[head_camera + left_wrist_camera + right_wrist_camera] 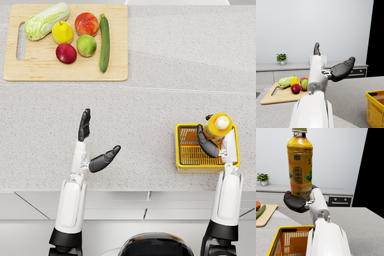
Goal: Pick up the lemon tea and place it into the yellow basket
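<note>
Right hand (210, 142) grips the lemon tea (218, 125) low on its body, fingers wrapped round it, bottle held above the yellow basket (183, 162) and not touching it. Right wrist view alone shows the bottle upright, long axis vertical, cap up, label facing the camera; head view only shows its cap end from above. Basket interior, where visible, holds nothing; part of it is hidden by the arm. Left hand (95, 145) well to the basket's left over the grey surface (150, 65), fingers (316, 49) spread apart, holding nothing. Far beyond the basket, left: cutting board (30, 67) carrying cabbage (46, 20), pear (62, 32), apples and cucumber (104, 42). Both wrist views show a potted plant (281, 58) at the back wall.
</note>
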Robot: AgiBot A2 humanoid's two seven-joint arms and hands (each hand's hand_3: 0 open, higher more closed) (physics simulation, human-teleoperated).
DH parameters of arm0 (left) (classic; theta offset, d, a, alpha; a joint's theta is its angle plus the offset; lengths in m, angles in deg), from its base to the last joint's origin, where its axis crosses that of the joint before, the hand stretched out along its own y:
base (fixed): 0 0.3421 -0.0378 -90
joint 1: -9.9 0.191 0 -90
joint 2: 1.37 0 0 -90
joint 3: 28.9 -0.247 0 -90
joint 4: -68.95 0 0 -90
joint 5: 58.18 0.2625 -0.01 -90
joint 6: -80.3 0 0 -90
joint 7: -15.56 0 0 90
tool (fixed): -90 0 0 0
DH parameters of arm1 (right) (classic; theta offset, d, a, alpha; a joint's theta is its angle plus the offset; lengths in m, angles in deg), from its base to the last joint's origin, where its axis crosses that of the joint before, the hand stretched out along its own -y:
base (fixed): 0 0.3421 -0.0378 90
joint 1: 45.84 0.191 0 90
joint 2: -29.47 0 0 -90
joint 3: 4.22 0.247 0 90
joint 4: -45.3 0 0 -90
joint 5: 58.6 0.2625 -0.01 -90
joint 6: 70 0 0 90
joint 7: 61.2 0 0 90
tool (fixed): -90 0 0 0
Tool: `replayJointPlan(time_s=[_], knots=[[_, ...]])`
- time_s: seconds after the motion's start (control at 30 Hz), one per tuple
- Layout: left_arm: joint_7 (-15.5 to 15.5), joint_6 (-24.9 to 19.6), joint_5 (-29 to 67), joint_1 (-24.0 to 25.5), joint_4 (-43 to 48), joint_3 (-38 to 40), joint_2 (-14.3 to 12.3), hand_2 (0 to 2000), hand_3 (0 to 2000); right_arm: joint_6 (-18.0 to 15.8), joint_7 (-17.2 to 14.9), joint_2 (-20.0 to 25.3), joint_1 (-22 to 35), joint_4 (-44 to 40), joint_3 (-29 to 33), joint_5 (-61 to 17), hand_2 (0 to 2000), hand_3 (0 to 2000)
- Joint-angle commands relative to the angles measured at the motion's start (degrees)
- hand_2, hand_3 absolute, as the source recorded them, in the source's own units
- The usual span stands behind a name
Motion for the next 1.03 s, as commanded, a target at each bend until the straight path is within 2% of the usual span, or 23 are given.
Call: replayJointPlan(time_s=[0.03,0.07,0.1,0.13,0.23,0.27,0.3,0.37,0.47,0.53,0.67,0.73,1.03], knots=[[0.0,0.0,0.0,-0.2,-1.11,0.85,-0.17,0,0,0.0,-1.68,0.03,-0.42,-6.16,1.13,0.0,2000,2000],[0.0,0.01,0.0,-0.25,-1.49,1.1,-0.28,0,0,-0.09,-2.89,0.06,-0.8,-6.53,0.68,0.0,2000,2000],[0.0,0.01,0.0,-0.55,-1.68,1.22,-0.47,0,0,-0.12,-3.86,0.05,-0.81,-6.97,0.17,0.0,639,1673],[0.0,0.01,0.0,-0.54,-1.68,1.3,-0.58,0,0,3.05,-4.64,0.08,-0.87,-7.1,0.19,0.0,0,1347],[0.0,0.01,0.0,-2.86,-3.4,1.3,-1.5,0,0,8.27,-5.8,0.19,-1.54,-3.29,-1.29,0.01,0,367],[0.0,0.01,0.0,-4.78,-4.2,1.64,-2.06,0,0,9.09,-0.34,0.14,-1.22,-0.13,-2.31,0.02,0,40],[0.0,0.01,0.0,-6.8,-5.02,2.37,-2.54,0,0,9.72,3.58,0.13,-1.15,3.23,-3.02,0.02,0,0],[0.0,0.01,0.0,-11.74,-7.1,4.75,-3.09,0,0,10.49,8.41,-0.33,1.56,6.91,-3.59,0.02,0,0],[0.0,0.01,0.0,-16.05,-10.12,8.92,-2.6,0,0,11.01,11.64,-0.78,4.54,6.14,-1.61,0.01,0,0],[0.0,0.01,0.0,-15.79,-10.98,12.11,-2.38,0,0,11.15,12.55,-0.74,3.92,6.18,-0.01,0.01,0,0],[0.0,0.02,-0.02,-12.22,-11.19,15.43,-2.88,0,0,11.27,13.26,-0.64,3.19,4.89,0.56,0.03,0,0],[0.0,0.02,-0.04,-12.08,-11.1,13.65,-2.94,0,0,11.29,13.38,-0.52,2.42,4.79,-0.19,0.03,0,0],[0.0,0.02,-0.04,-10.58,-11.6,14.97,-3.17,0,0,11.31,13.51,-0.45,2.05,3.8,-0.86,0.02,0,0]])
